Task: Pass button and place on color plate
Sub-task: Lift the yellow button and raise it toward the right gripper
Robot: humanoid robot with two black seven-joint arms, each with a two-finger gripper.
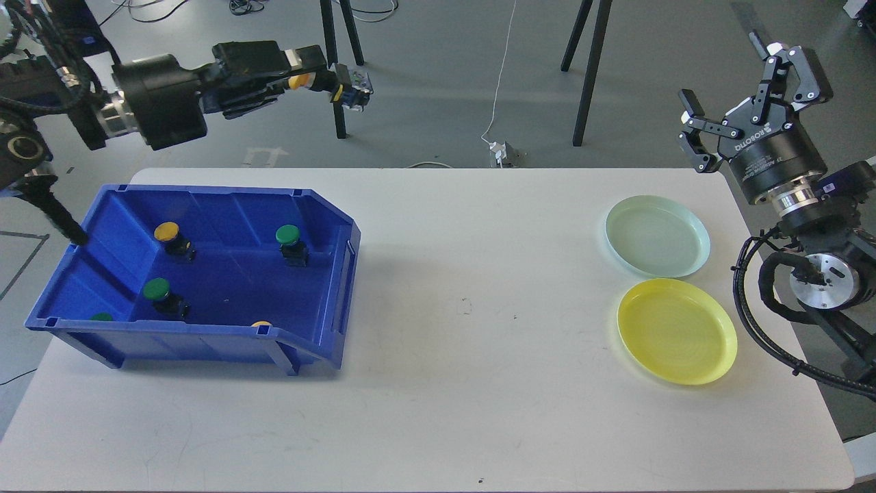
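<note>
White table (pixel 438 356), wide bare middle between bin (pixel 205 274) at left edge and plates at right. "ROBOTIQ" readable on right gripper (pixel 742 96), fingers spread, empty, above far right corner. Left gripper (pixel 311 74) raised beyond far edge, pinching yellow button (pixel 297 82). More buttons in bin (yellow and green caps). Green plate (pixel 657 236) just behind yellow plate (pixel 677 331), both bare, near right edge.

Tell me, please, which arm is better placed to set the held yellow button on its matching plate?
The right arm, after a handover. The right gripper is open and empty above the far right corner, while the left gripper holds the yellow button above the blue bin, far across the table.
</note>
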